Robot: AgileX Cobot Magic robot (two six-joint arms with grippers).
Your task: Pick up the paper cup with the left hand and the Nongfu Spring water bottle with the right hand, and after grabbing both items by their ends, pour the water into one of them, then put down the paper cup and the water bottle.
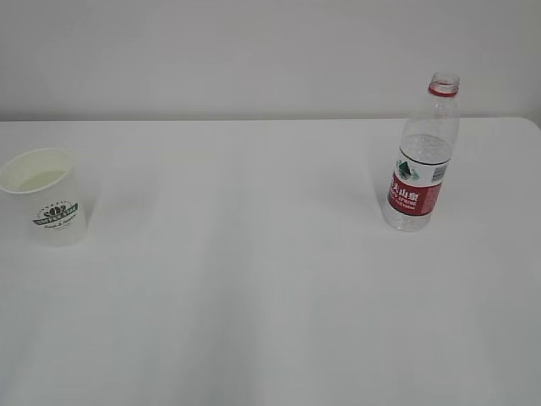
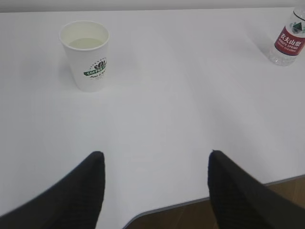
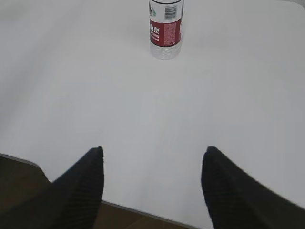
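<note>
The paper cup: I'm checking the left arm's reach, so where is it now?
In the exterior view the paper cup stands upright at the table's far left, well apart from the bottle on the right.

White table (image 1: pixel 254 279) fills most of view, surface matte, evenly lit, soft faint shadows. Plain pale wall (image 1: pixel 211 51) behind far edge. Near edge thin, grey-trimmed, corner rounded (image 2: pixel 143 217). Brown floor (image 2: pixel 181 220) visible below near edge in wrist views.
</note>
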